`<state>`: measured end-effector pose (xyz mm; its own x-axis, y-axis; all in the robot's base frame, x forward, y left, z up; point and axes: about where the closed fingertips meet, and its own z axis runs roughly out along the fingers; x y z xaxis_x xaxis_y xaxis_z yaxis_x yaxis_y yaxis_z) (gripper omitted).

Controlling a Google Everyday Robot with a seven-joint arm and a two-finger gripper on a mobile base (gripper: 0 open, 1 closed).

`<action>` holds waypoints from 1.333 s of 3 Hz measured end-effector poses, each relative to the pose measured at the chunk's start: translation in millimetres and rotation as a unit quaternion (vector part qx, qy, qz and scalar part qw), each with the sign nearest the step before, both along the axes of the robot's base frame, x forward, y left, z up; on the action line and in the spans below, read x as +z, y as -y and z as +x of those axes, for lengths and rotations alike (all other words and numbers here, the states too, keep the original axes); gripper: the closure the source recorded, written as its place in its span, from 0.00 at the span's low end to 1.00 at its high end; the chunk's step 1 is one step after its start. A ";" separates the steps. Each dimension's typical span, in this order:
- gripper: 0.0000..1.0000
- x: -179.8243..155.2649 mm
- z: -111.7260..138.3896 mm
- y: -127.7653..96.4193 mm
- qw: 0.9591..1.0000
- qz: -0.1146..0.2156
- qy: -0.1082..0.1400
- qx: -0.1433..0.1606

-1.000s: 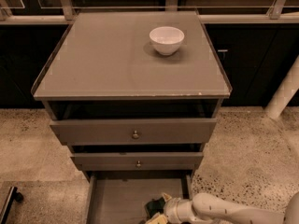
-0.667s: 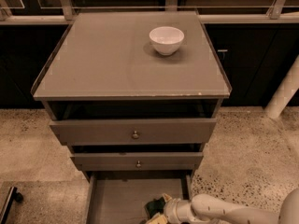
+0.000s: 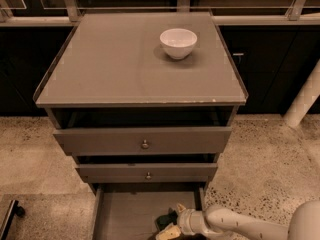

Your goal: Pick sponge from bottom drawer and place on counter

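Claw down inside the bottom drawer, by its right wall near the front, right at the sponge, a dark green pad with a pale edge lying on the drawer's floor. Wide open, not clenched. Looks like the pick itself, with the lift not yet made. Best to sit square across the soft pad and squeeze only enough to hold it, since it seems likely to bend and slip. Then draw forward and up, clear of the drawer's low right wall and of the middle drawer hanging just above the bottom drawer's back part. White arm reaches in from the right of the bottom drawer, low over the speckled stone floor. Stacked over the bottom drawer: two wider grey drawers with small round knobs, the upper drawer the broader. Higher above it, the worktop, flat, grey-brown, faintly glossy and thin-rimmed, with a white bowl far back and right. Should offer bare room nearer the bottom drawer's side for the drop. Dark cabinets behind; pale post off to the right.
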<state>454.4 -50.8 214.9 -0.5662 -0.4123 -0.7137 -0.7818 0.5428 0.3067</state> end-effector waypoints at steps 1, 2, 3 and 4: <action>0.00 -27.2 13.5 3.5 1.000 -0.005 -0.006 -0.008; 0.00 -27.4 12.4 3.4 1.000 -0.005 -0.006 -0.010; 0.00 -49.9 16.2 6.9 1.000 -0.019 -0.012 -0.015; 0.00 -72.8 25.3 8.4 0.999 -0.021 -0.015 -0.023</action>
